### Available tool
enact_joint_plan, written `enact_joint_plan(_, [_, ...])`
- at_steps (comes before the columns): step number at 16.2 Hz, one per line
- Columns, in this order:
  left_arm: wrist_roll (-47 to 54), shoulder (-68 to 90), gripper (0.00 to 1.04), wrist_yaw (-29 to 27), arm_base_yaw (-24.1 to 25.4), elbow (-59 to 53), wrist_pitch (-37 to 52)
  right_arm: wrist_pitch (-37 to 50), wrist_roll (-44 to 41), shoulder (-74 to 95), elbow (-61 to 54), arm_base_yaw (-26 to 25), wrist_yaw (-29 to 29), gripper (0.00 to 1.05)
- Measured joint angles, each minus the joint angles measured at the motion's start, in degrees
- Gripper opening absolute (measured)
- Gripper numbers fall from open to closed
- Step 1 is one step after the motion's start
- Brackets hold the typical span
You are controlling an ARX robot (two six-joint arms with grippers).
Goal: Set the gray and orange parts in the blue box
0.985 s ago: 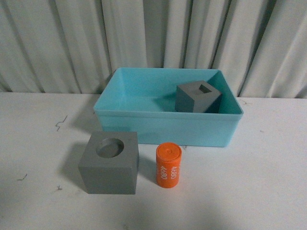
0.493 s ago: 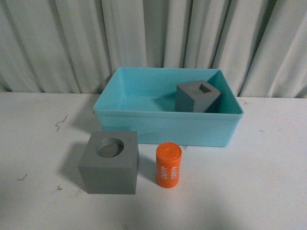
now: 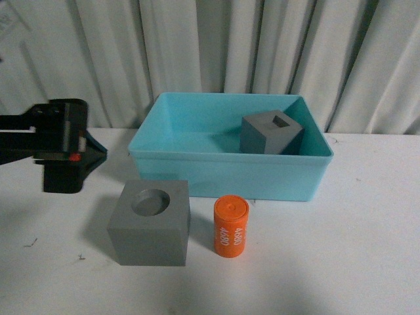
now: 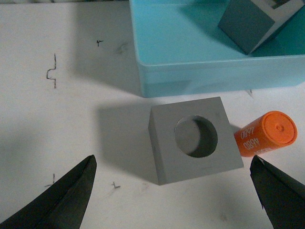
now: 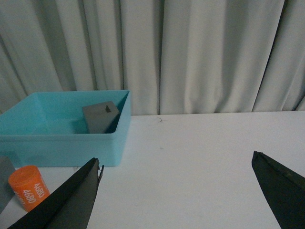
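**One cube in, two parts waiting, left arm lined up over the next**

The matte gray cube with the square recess (image 3: 270, 132) sits tilted at the right end of the light turquoise-blue plastic box (image 3: 262, 177), so a third of the job looks done. The matte gray cube with the round recess (image 3: 149, 223) and the small orange cylinder with white digits (image 3: 230, 226) stand on the white table (image 3: 354, 249) just in front of the box, near each other but apart.

The left gripper (image 4: 171, 164) hangs above the table at the box's left. Its wrist view looks down at a slant on the round-recess cube. The jaws are spread wide, wider than the cube, which I read as readiness to drop over it.

The right gripper (image 5: 175, 160) is also spread and holds nothing. It sits back over bare table, well clear of the parts, probably to leave the left arm room.
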Motion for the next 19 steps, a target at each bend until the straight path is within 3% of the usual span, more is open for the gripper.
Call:
enact_joint_plan(7, [2.4, 25.8, 0.98, -5.1, -3.5, 9.9, 7.5, 0.0, 0.0, 0.0, 0.0, 0.0, 0.0, 0.98])
enact_joint_plan(19, [3.1, 33.0, 0.98, -5.7, -3.3, 12.7, 9.8, 0.0, 0.0, 0.0, 0.0, 0.0, 0.0, 0.98])
